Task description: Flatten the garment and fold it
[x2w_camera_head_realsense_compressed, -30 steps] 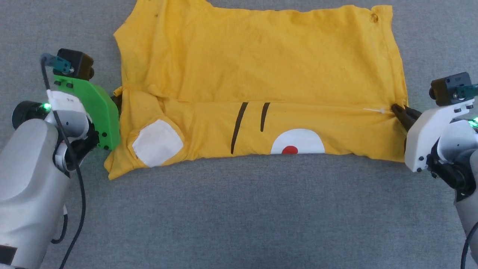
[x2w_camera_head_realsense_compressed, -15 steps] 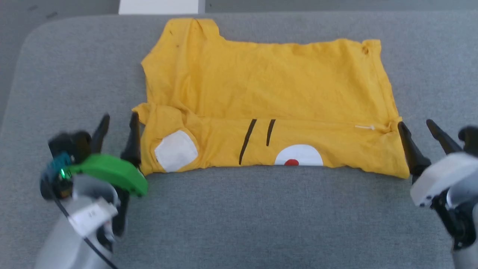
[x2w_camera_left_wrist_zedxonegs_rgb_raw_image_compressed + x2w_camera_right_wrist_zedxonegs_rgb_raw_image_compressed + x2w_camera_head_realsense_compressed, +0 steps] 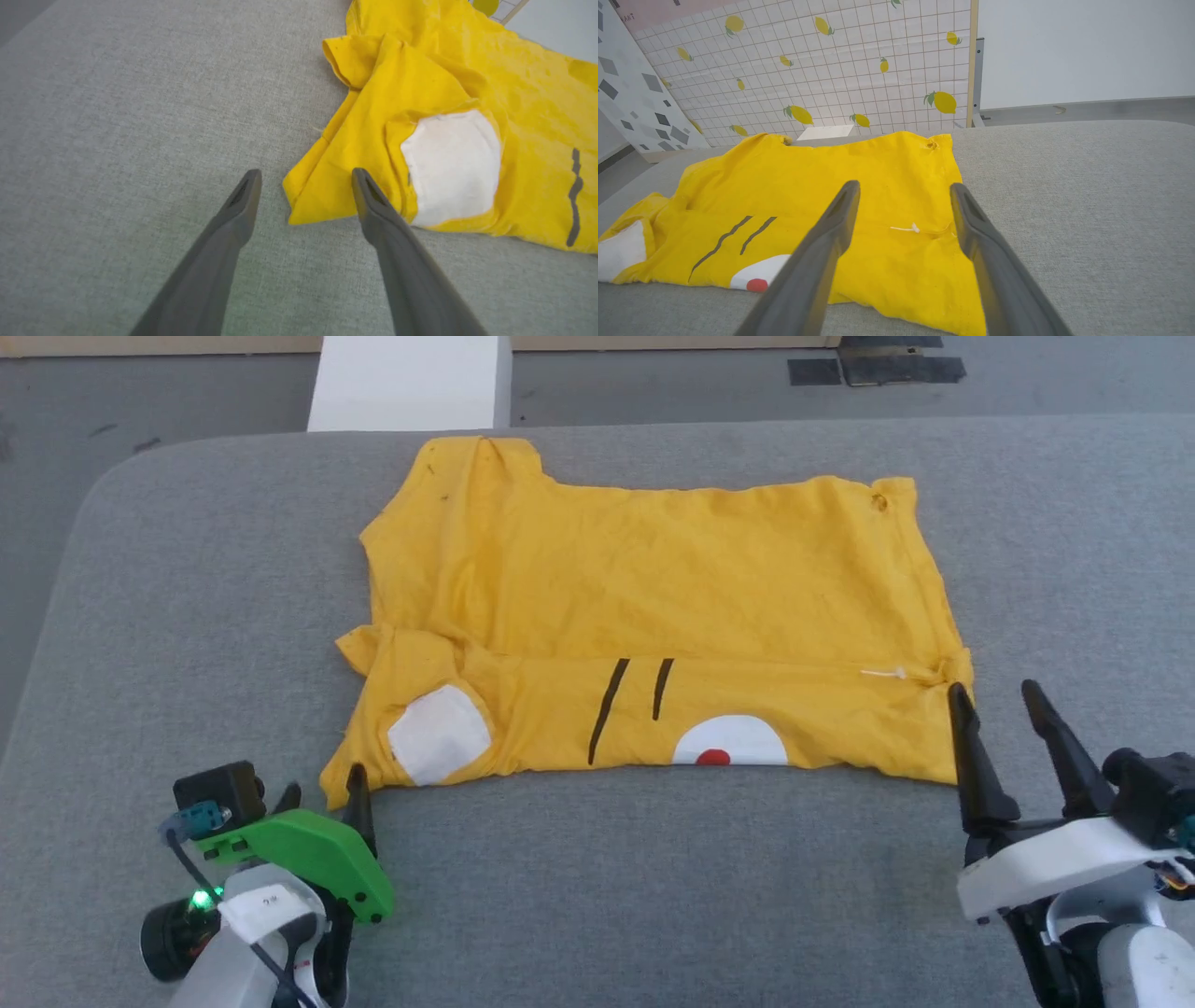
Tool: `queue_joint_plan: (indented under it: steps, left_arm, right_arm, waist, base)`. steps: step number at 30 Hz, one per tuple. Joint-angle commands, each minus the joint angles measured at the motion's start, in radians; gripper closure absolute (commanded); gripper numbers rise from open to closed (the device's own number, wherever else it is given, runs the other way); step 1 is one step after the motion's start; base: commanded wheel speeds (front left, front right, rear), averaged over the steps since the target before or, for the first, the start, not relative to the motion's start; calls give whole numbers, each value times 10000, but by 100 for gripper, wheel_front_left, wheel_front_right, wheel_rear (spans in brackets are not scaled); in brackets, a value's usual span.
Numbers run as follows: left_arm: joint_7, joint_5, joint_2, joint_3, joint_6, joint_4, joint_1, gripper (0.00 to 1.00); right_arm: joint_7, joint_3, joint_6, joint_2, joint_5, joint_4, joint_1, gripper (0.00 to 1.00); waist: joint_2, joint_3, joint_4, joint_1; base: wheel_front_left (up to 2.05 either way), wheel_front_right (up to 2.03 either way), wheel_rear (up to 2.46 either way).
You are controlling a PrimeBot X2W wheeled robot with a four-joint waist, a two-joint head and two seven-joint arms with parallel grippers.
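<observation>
your left gripper (image 3: 322, 789) sits low near the surface's (image 3: 607, 887) near-left corner, fingers pointing away, spread wide and empty, tips just off the near-left corner of the garment (image 3: 653, 588). your right gripper (image 3: 991, 689) rises at the near right, fingers splayed wide, holding nothing, beside the cloth's near-right corner. the garment lies mid-surface, its near part folded over, reaching toward the far edge. the left wrist view brings the white patch (image 3: 451, 163) close. the right wrist view adds a lemon-print tiled panel (image 3: 831, 70) past the far edge; the head view, a white block (image 3: 411, 383).
</observation>
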Motion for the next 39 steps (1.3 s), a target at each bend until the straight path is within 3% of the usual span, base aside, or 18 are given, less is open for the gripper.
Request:
queue_joint_plan:
  steps: [1,8,9,10,17,20,26,34,35,36,37,38,39]
  left_arm:
    - [264,-179,-12,-31,111,129,-19,0]
    - [1642,-646,-30,-61,609,699,-12,0]
    - [1884,-734,2,-141,539,669,17,64]
    - [1945,-741,41,-190,466,636,24,100]
    - [1547,-710,137,-158,171,374,18,100]
    - [1411,-660,129,-190,105,347,-39,100]
    - [1201,-572,106,-306,-89,276,-215,100]
    - [957,-570,22,-403,-371,415,-479,100]
    - [928,-573,14,-407,-392,436,-489,100]
    - [897,-575,7,-412,-413,463,-500,100]
    - [869,-578,3,-413,-432,485,-510,100]
    - [822,-570,3,-419,-463,512,-526,100]
    - [732,-535,11,-424,-495,517,-545,100]
  right_arm:
    - [-48,56,-15,47,-63,6,122,0]
    - [-124,184,-15,173,-37,103,126,0]
    - [-147,174,-15,192,-46,135,162,0]
    - [-160,154,-15,201,-55,156,172,0]
    - [-196,-311,-15,309,-258,397,-135,0]
    - [455,-811,-15,377,-273,770,-432,0]
    - [3511,-1388,-15,407,401,1986,-1218,0]
    - [7285,-1513,-15,410,-711,2003,-1772,0]
    - [7598,-1541,-15,410,-762,1946,-1764,13]
    - [7937,-1566,-15,410,-850,1851,-1746,59]
    - [8119,-1580,-15,410,-919,1748,-1741,71]
    - [8213,-1618,-15,410,-995,1590,-1750,100]
    - [8234,-1633,-15,410,-1055,1460,-1756,100]
  waist:
    - [0,23,-156,0]
    - [0,37,-554,0]
    - [0,51,-607,0]
    - [0,54,-623,0]
    - [0,128,-539,0]
    - [0,171,-444,0]
    - [0,363,-208,0]
    - [0,726,55,0]
    - [0,750,70,0]
    - [0,777,88,0]
    - [0,797,103,0]
    - [0,817,122,0]
    - [0,822,134,0]
  base:
    - [0,0,0]
    - [0,0,0]
    - [0,0,0]
    - [0,0,0]
    - [0,0,0]
    - [0,0,0]
    - [0,0,0]
    - [0,0,0]
    - [0,0,0]
    - [0,0,0]
    - [0,0,0]
    - [0,0,0]
    - [0,0,0]
